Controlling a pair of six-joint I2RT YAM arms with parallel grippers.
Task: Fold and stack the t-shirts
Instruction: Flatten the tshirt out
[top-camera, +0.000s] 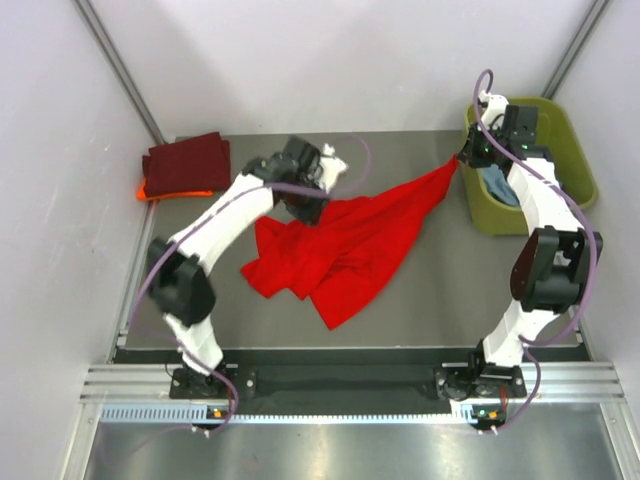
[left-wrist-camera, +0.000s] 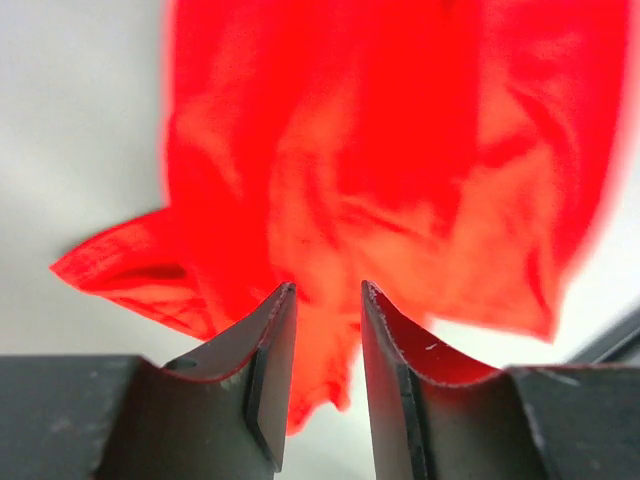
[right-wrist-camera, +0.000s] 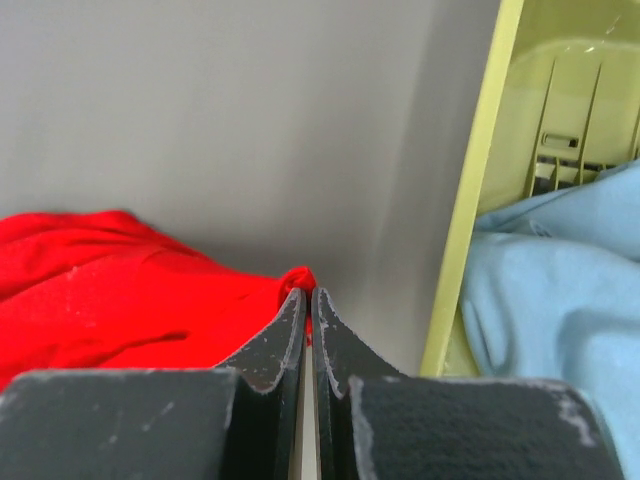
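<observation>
Corner of red shirt (top-camera: 345, 245) pinched in right gripper (right-wrist-camera: 309, 300); left gripper (left-wrist-camera: 328, 295) part-open above it.

Crumpled bright red cloth t-shirt (top-camera: 340, 250) spread across the middle of the grey table (top-camera: 440, 300), blocking the centre. Bare tabletop open along the near edge and at the near right. Far left corner taken by a folded dark maroon shirt (top-camera: 187, 163) stacked on an orange one (top-camera: 150, 192). Far right corner filled by an olive-green plastic tub (top-camera: 575, 160) holding light blue cloth (right-wrist-camera: 560, 290). White walls closing in left, right and behind. Narrow gap between tub wall and red shirt's stretched corner.
</observation>
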